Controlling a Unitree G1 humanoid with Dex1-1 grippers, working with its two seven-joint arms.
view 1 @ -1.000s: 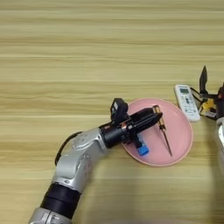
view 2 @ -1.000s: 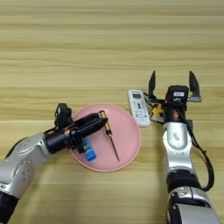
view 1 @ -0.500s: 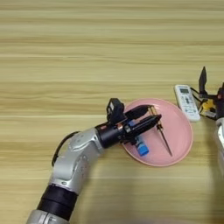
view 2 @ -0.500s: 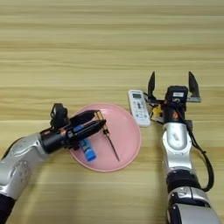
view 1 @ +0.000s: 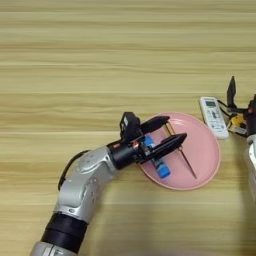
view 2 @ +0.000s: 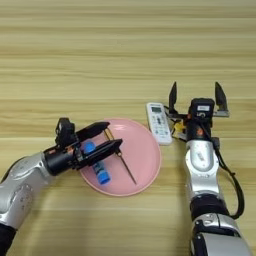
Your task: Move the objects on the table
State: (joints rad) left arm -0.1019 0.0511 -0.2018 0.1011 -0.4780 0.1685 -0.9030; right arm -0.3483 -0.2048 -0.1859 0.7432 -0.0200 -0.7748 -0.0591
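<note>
Pink plate (view 2: 150, 165) holds glue stick (view 2: 98, 165) and screwdriver (view 2: 123, 162); left gripper (view 2: 109, 137) fingers released above them, right gripper (view 2: 196, 95) spread, idle

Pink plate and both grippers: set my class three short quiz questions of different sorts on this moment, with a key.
1. True or false: the glue stick lies on the pink plate.
2. Which gripper hangs over the plate? A left B right
3. Fill in: the white remote control lies on the ____ beside the plate.

Key: 1 true. 2 A: the left gripper is open over the glue stick and screwdriver; the right gripper is open near the remote. 3 table.
</note>
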